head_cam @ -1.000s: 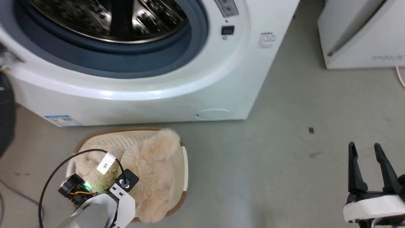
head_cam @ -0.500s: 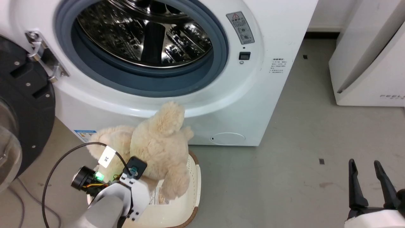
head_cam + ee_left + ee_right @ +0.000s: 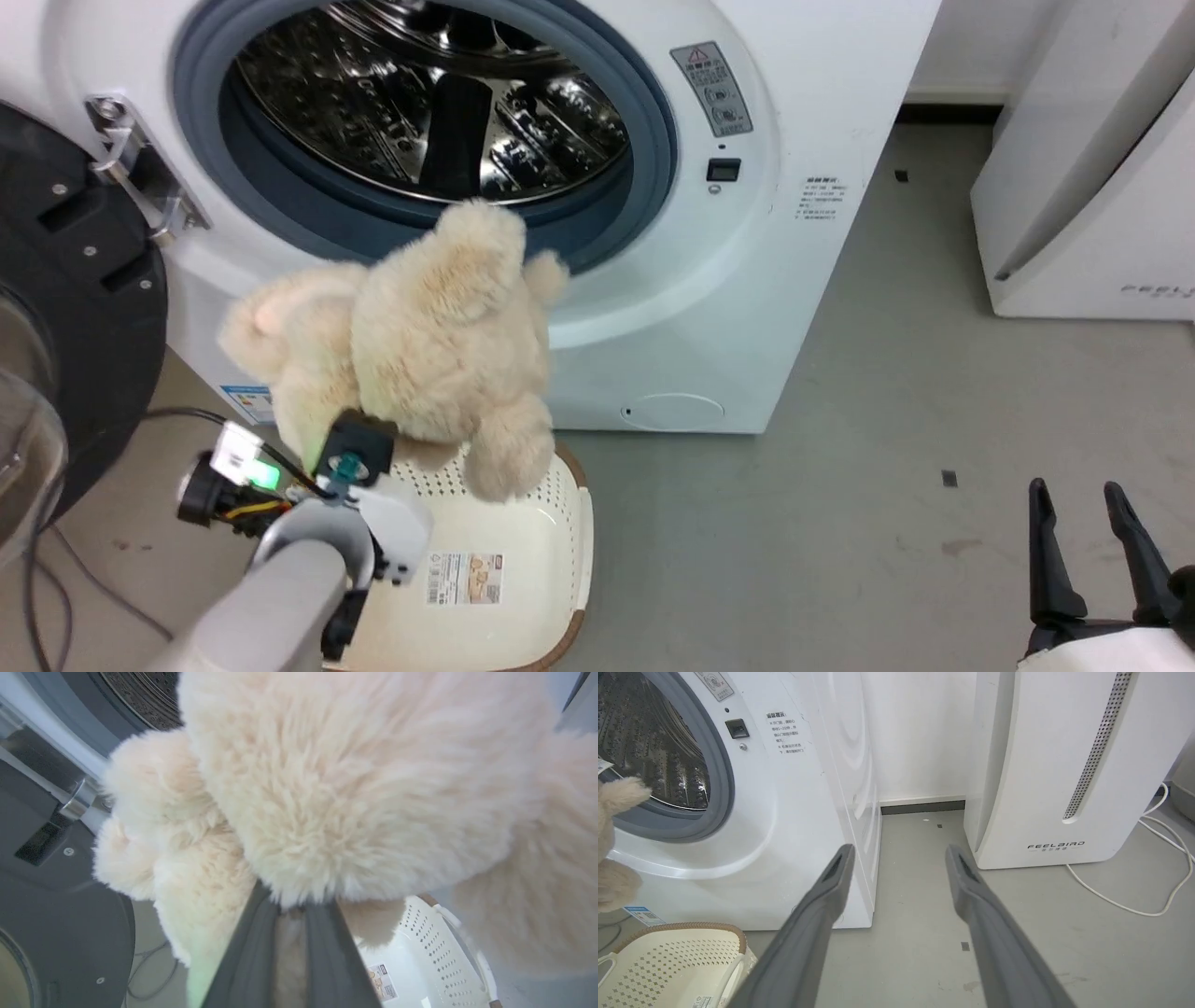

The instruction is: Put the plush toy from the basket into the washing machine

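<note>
The washing machine (image 3: 747, 280) stands open. The plush toy (image 3: 420, 336) hangs before its porthole's lower rim, above the basket (image 3: 551, 579) at the machine's foot, pinched between the left gripper's (image 3: 292, 907) 2 fingers. It is not yet in the drum. Right of the machine, the right gripper (image 3: 1074, 487) is spread and empty.

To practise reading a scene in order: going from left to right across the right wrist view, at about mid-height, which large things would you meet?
plush toy → washing machine → back wall → white appliance
</note>
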`<state>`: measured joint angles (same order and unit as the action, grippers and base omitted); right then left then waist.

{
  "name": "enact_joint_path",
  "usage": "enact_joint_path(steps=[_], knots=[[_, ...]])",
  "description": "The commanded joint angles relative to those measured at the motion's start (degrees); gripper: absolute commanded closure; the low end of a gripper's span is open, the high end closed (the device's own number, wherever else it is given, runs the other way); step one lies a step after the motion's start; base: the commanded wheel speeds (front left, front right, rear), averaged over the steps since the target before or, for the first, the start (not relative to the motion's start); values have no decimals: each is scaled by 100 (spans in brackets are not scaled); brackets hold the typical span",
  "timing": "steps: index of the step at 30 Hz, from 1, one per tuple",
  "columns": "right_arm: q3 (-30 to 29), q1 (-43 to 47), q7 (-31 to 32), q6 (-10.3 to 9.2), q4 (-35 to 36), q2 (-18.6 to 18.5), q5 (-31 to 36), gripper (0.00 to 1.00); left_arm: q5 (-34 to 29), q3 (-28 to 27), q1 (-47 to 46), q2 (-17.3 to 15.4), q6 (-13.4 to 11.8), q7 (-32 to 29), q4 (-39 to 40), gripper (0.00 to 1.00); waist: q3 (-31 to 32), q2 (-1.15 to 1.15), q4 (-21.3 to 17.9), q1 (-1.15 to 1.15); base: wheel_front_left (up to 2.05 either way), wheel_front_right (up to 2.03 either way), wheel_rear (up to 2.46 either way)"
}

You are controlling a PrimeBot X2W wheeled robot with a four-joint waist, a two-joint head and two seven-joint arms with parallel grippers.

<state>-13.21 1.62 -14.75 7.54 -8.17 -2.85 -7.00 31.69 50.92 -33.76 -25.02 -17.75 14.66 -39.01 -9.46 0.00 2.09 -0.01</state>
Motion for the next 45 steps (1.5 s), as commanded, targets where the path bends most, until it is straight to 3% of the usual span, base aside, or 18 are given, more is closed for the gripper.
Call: enact_joint_path(steps=[1,11,24,36,45], knots=[[15,-44,-25,-5,42,-3,56,0,-31,-106,-15,-32,-57,33,114,100,-93,0,-48,1,0,0,0],[82,-383,-25,-5,94,-3,34,0,-234,-754,-698,-129,-115,33,330,100,-764,0,-423,1,0,0,0],[190,-1018,-25,-5,159,-3,-128,0,-401,-1252,-2223,-300,216,33,-438,100,-1943,0,-995,1,0,0,0],[388,-1455,-25,-5,155,-3,-463,0,-459,-1540,-3509,-745,335,31,-1010,100,-2846,0,-1596,1,0,0,0],[447,-1597,-25,-5,172,-3,-567,0,-515,-1654,-4291,-972,311,14,-1227,100,-3190,0,-1762,1,0,0,0]])
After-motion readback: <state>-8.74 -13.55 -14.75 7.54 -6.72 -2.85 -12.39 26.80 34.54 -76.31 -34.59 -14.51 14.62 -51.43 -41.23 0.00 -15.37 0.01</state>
